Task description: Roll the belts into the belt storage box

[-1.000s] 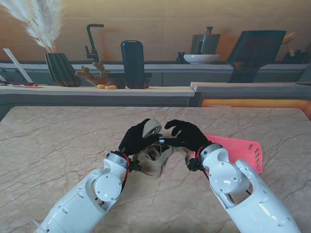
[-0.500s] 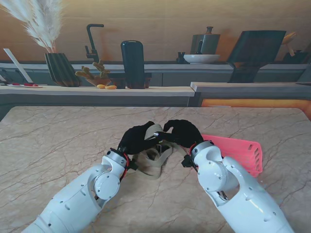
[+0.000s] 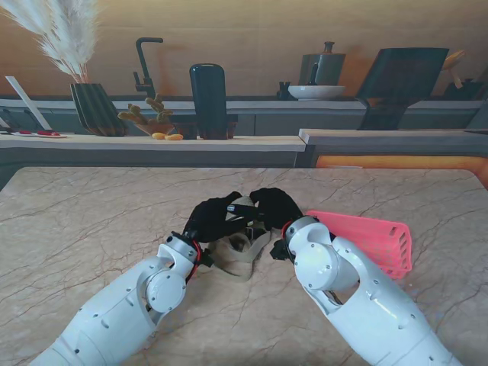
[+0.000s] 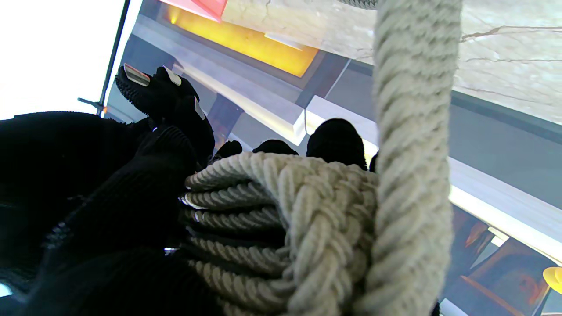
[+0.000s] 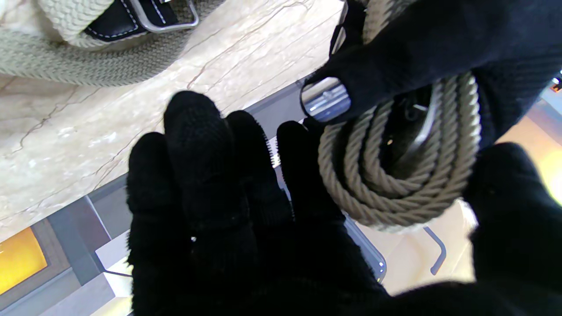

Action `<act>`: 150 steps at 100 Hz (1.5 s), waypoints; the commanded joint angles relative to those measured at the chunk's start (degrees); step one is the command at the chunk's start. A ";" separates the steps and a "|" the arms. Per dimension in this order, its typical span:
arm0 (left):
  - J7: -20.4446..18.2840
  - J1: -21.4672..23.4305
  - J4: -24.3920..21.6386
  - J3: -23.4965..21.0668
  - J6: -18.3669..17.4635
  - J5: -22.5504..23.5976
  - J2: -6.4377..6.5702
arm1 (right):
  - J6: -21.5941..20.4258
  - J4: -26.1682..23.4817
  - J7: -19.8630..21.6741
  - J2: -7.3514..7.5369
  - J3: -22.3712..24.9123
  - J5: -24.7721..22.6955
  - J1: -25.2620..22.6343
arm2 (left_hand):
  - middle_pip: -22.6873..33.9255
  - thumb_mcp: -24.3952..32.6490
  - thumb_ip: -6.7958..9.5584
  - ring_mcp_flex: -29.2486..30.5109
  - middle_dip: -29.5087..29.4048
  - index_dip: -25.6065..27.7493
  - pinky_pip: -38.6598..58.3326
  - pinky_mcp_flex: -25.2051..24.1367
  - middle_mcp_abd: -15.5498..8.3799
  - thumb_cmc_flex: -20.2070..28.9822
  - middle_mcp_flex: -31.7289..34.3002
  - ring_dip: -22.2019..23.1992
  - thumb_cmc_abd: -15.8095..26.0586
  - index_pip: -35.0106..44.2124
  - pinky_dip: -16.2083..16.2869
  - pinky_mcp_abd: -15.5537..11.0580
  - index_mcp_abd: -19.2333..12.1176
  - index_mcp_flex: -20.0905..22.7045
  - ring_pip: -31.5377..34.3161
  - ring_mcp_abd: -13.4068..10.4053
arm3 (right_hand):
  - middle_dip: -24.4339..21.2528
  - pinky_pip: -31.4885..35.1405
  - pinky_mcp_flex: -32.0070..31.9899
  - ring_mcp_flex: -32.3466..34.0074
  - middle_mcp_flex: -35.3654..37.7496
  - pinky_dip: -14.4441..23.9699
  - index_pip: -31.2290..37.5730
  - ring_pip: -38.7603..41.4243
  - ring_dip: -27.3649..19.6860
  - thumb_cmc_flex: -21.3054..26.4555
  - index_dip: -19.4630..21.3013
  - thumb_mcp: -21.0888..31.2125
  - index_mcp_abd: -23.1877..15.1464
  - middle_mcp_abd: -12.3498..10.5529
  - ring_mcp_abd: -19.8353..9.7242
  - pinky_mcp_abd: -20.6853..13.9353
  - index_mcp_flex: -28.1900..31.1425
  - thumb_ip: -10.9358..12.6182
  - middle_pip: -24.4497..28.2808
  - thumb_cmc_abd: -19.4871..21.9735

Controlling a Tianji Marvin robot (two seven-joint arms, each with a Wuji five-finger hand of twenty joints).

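A beige braided belt is partly wound into a roll (image 3: 242, 206), held off the table between my two black-gloved hands. My left hand (image 3: 216, 218) is shut on the roll (image 4: 272, 228), thumb on one flat face and fingers on the other. The loose strand (image 4: 412, 131) runs from the roll towards the table. My right hand (image 3: 274, 206) presses in from the other side, its thumb (image 5: 505, 197) and fingers (image 5: 210, 175) flanking the roll's rim (image 5: 395, 184). Another belt lies heaped (image 3: 240, 252) just nearer to me. The pink storage box (image 3: 370, 236) sits right of my right hand.
A belt end with a dark leather tab and metal buckle (image 5: 145, 13) lies on the marble table (image 3: 91, 229). Beyond the far edge runs a counter with a dark vase (image 3: 208, 99), a pampas-grass pot (image 3: 95, 107) and a bowl (image 3: 316, 91).
My right hand has moved left and closed in on the roll until it meets my left hand. The left hand has kept its hold and barely shifted.
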 commanded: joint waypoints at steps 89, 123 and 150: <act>-0.04 2.07 -1.21 -3.22 -3.66 -1.96 -0.19 | 6.54 -6.99 3.49 -0.60 8.96 12.71 -6.44 | -38.28 0.21 2.30 -32.43 -24.05 -11.93 -28.90 -29.73 1.54 -16.72 -34.27 -6.21 2.72 -33.94 1.61 2.14 -5.62 -12.70 -37.13 2.29 | 1.77 -0.58 -1.28 5.80 5.81 -2.42 25.99 2.41 0.69 28.20 -14.00 21.77 -10.19 -3.52 -2.07 -5.78 -3.07 -7.50 2.04 -4.38; -2.45 3.23 -2.51 -4.82 -3.44 -6.42 -0.54 | 5.23 -10.57 -0.53 -2.11 15.01 22.91 -11.05 | -43.55 -2.29 2.38 -40.22 -27.71 -13.04 -37.45 -34.14 2.16 -17.78 -39.53 -10.26 3.64 -37.06 1.26 0.10 -5.82 -13.67 -46.07 -0.05 | 2.04 -1.00 -1.52 5.27 5.42 -2.06 25.96 2.68 1.26 28.15 -13.09 20.62 -11.65 -4.43 -2.99 -7.11 -3.69 -7.47 2.08 -3.39; -5.74 2.73 -2.18 -4.58 -2.64 -9.69 -0.57 | 3.14 -11.67 -2.08 -3.02 16.84 31.11 -12.70 | -46.40 -3.78 2.30 -42.51 -30.10 -16.47 -41.83 -34.77 3.38 -18.83 -42.76 -12.30 3.46 -42.41 0.75 1.26 -2.39 -14.41 -49.95 -0.75 | 2.45 -1.06 -1.34 5.28 5.21 -1.65 26.00 3.47 1.86 28.14 -12.63 19.74 -12.26 -4.88 -4.00 -7.55 -4.05 -7.36 2.54 -2.90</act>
